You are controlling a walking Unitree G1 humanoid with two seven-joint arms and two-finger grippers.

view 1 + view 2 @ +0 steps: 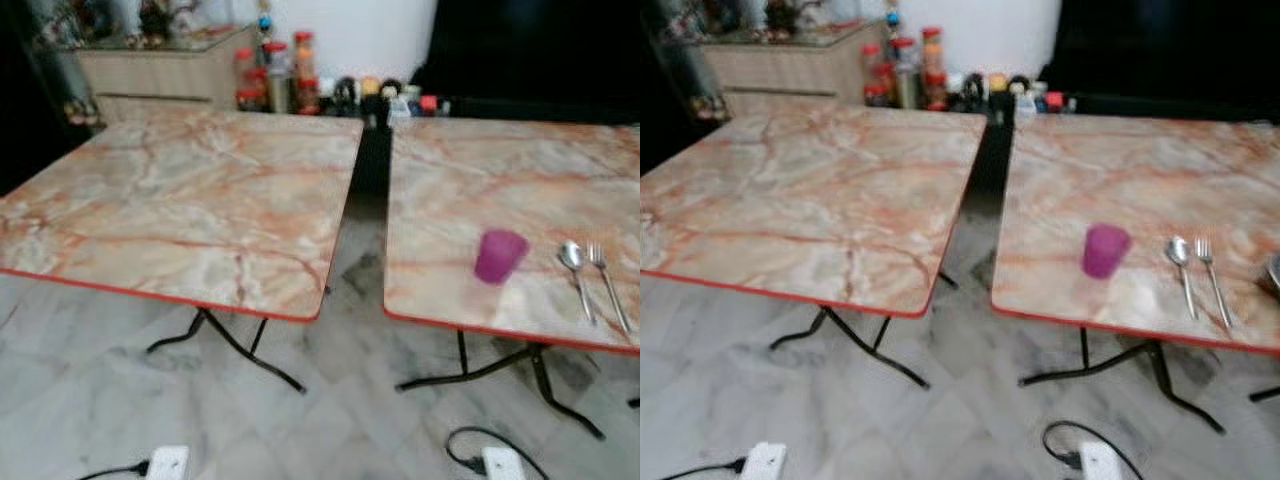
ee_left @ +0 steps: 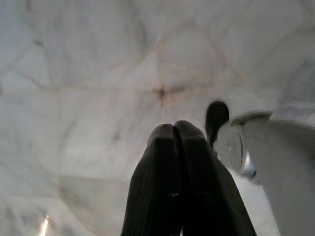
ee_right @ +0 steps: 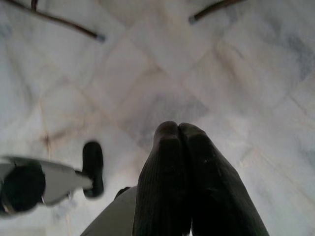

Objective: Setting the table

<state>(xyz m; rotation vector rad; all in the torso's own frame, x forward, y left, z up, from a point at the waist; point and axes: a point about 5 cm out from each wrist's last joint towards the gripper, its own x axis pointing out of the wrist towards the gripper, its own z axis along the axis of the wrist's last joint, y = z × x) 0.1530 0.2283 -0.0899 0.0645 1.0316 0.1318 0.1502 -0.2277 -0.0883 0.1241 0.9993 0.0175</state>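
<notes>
- A purple cup (image 1: 499, 256) stands upright on the right desk (image 1: 480, 170), near its front edge.
- Just beside the cup, on my right, a spoon (image 1: 575, 270) and a fork (image 1: 606, 282) lie side by side, handles toward the desk's front edge, close together; whether they touch I cannot tell.
- In the right eye view, a grey object (image 1: 1273, 272) is cut off at the picture's edge, beyond the fork; I cannot tell what it is.
- The left desk (image 1: 190, 200) has the same marble-patterned top with a red rim, and a dark gap separates the two.
- Beyond the desks, jars and bottles (image 1: 275, 75) stand in a row beside a low cabinet (image 1: 160, 70).
- Above the pale tiled floor (image 1: 340, 420) are two white parts of my own arms with black cords.
- My left gripper (image 2: 175, 129) hangs over the floor, fingers pressed together, empty.
- My right gripper (image 3: 177, 129) hangs likewise, fingers closed on nothing, with black desk legs (image 3: 59, 22) further along the floor.
</notes>
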